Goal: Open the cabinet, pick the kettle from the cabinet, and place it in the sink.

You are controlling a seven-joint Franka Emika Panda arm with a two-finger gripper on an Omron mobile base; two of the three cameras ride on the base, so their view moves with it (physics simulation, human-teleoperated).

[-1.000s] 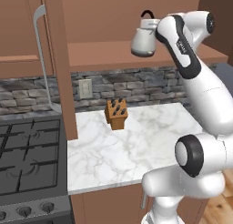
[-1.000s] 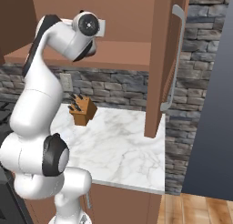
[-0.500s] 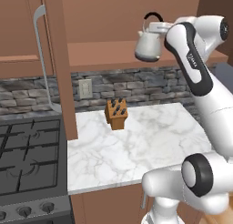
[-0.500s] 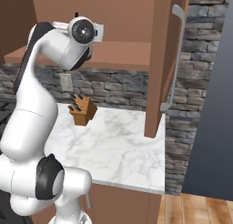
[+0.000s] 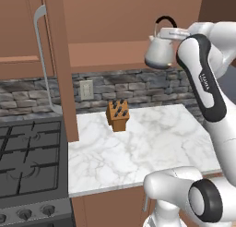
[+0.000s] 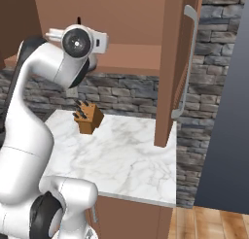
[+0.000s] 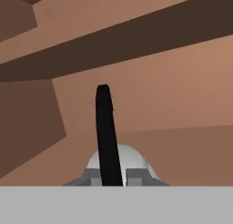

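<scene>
My gripper (image 5: 171, 33) is shut on the thin black arched handle of the silver-grey kettle (image 5: 159, 51), which hangs in the air at the front of the open cabinet's shelf (image 5: 106, 53). In the hand view the black handle (image 7: 107, 136) rises between my fingertips (image 7: 135, 175), with the kettle's rounded body (image 7: 129, 158) just below. Both doors of the reddish-brown cabinet stand open: the left door (image 5: 59, 69) with its long silver handle (image 5: 41, 60), and the right door (image 6: 172, 63). The sink is out of view.
A wooden knife block (image 5: 118, 114) stands on the white marble counter (image 5: 152, 143) below the shelf. A black gas stove (image 5: 27, 161) lies to the left. A stone backsplash with a wall outlet (image 5: 85, 89) runs behind. A dark tall panel (image 6: 228, 136) borders the counter's right end.
The kettle, held in my gripper, has come out from the cabinet toward me and dropped slightly. My arm has folded back with it.
</scene>
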